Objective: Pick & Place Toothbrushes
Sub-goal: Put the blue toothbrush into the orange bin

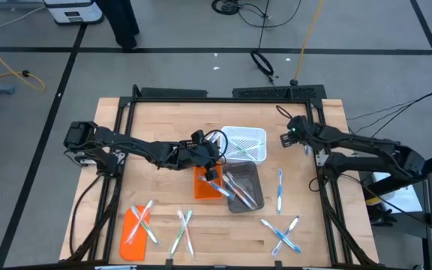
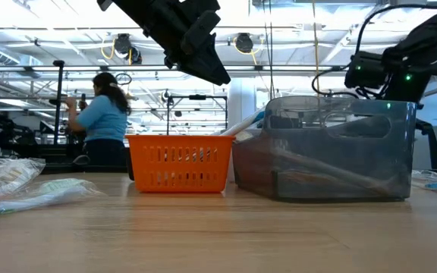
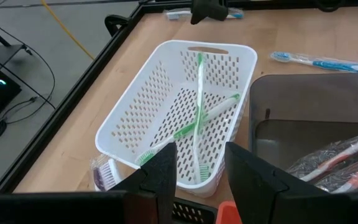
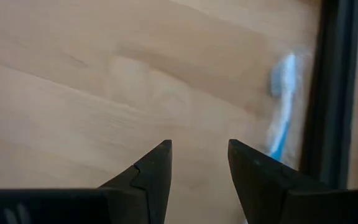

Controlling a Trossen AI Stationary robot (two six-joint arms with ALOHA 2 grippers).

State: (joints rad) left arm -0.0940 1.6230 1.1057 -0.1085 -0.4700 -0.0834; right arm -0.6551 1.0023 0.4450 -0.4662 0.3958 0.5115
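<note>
In the white basket (image 1: 244,144): green toothbrushes (image 3: 197,118) were sorted.
Beside it: grey bin (image 1: 244,186) held several.
Left gripper (image 3: 199,167): open, empty.
Right gripper (image 4: 199,163): open, empty.
Remaining: loose toothbrushes (image 1: 280,235) on table.

Left end effector (image 3: 196,168) parted — right end effector (image 4: 199,163) likewise, empty.

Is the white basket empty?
No, the white basket has green toothbrushes lying crossed inside it, seen plainly from the left wrist.

No readable text or labels
</note>
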